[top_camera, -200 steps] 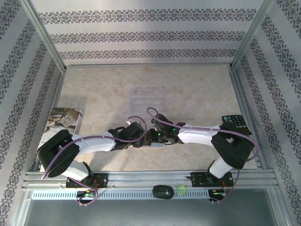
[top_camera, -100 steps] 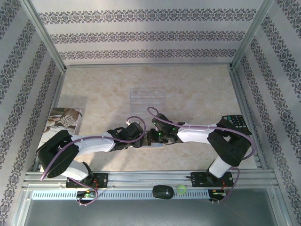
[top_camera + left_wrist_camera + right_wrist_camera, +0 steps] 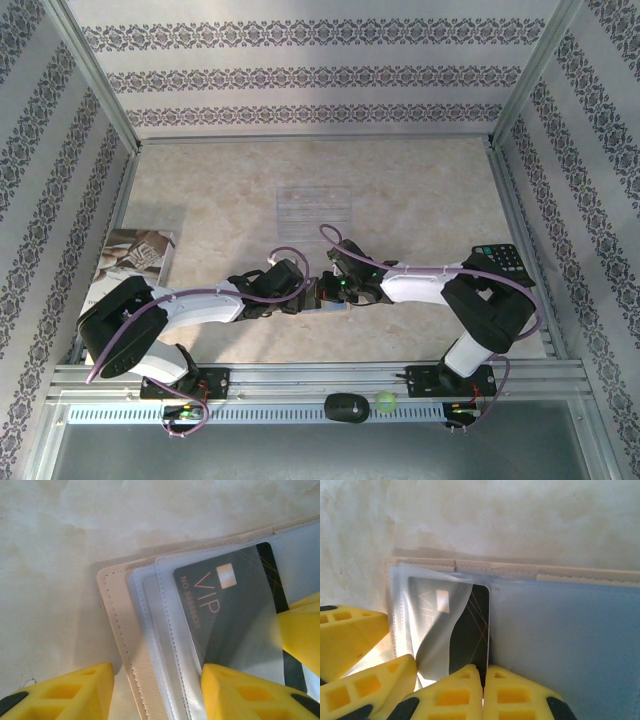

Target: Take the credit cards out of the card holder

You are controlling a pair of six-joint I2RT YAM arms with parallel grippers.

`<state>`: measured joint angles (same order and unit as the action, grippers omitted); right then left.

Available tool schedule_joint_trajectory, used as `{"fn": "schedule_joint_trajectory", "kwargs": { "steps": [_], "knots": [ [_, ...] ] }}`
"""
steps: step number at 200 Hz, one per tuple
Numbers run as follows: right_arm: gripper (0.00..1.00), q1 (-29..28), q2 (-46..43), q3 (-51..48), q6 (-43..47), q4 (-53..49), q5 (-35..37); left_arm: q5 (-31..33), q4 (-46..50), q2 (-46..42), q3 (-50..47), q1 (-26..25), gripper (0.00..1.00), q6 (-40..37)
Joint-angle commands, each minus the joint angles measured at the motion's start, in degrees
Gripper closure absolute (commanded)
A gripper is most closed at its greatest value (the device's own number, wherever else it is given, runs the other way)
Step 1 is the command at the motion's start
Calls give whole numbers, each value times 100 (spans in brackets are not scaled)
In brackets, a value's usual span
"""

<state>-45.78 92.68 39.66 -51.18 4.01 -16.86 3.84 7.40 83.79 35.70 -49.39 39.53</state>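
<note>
The right claw is pressed together on the near edge of a thin black plastic credit card with gold VIP lettering, pinching it where it pokes out of a clear plastic sleeve. The left claw is spread: 1 finger rests on the sleeve, the other sits on the pale marbled counter just left of the flat tan stitched card holder. The holder lies open mid-counter between the 2 arms, blue-grey inside. A 2nd, paler card seems to sit in the sleeve beneath.

The card should be light, stiff and slick, so a pinch on its exposed long edge suits it. The soft, clingy sleeve will likely drag along unless the holder is pinned flat.
</note>
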Motion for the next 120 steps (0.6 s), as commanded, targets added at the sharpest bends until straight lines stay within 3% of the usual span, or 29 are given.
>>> {"fn": "schedule_joint_trajectory", "kwargs": {
  "steps": [1,120],
  "knots": [
    [100,133,-161,-236,-24,-7,191,-155,394,103,-239,61,48,19],
    [100,543,-1322,-618,427,-869,540,-148,484,-100,-215,132,45,-52]
  ]
}}
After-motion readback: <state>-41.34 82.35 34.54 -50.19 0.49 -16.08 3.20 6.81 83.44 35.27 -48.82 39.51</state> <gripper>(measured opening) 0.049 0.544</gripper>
